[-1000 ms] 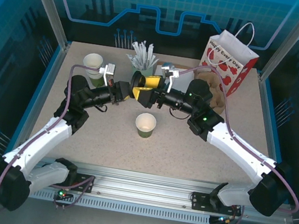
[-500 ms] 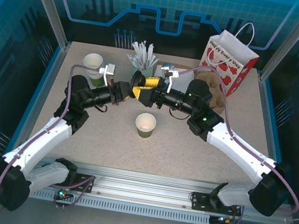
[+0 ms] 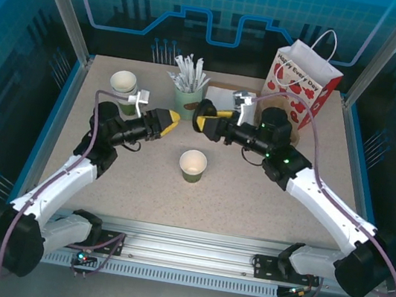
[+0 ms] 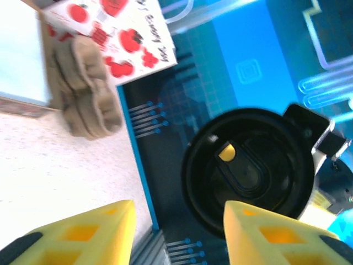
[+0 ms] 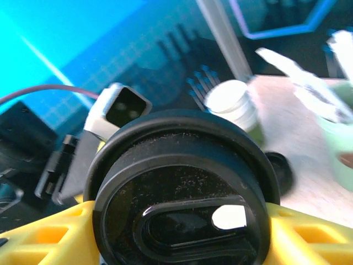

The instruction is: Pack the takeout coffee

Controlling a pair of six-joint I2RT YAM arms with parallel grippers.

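- The right claw (image 3: 206, 117) is clamped on the black lid (image 3: 204, 111), one yellow finger on each side of its rim. The lid is held on edge in the air, with its top face turned back toward the claw's own wrist.
- The olive-green cup (image 3: 192, 165) stands upright on the table (image 3: 139, 184), lidless with its white inside showing. It is below and nearer the bases than both claws, and touches neither.
- The left claw (image 3: 170, 121) has its fingers apart and holds nothing. It points at the lid from just beside it, with a gap between them.
- The right wrist view shows the lid (image 5: 179, 221) close up, with its oval sip recess and dust on the dome. The yellow fingers (image 5: 44, 234) press on either flank.
- The left wrist view shows the lid's hollow underside (image 4: 248, 171) just beyond the parted tips of the left claw (image 4: 179, 208).
- Behind the right claw, at its far side, stands the red-and-white gift bag (image 3: 305, 81). A brown molded-pulp cup carrier sits against the bag's foot.
- Beyond the gap between the two claws is the pale green cup of white sticks (image 3: 189, 90).
- The stack of lidless cups (image 3: 124, 84) stands beyond the left claw's wrist. Beside it, the right wrist view shows a small dark round thing (image 5: 278, 168), too blurred to name.
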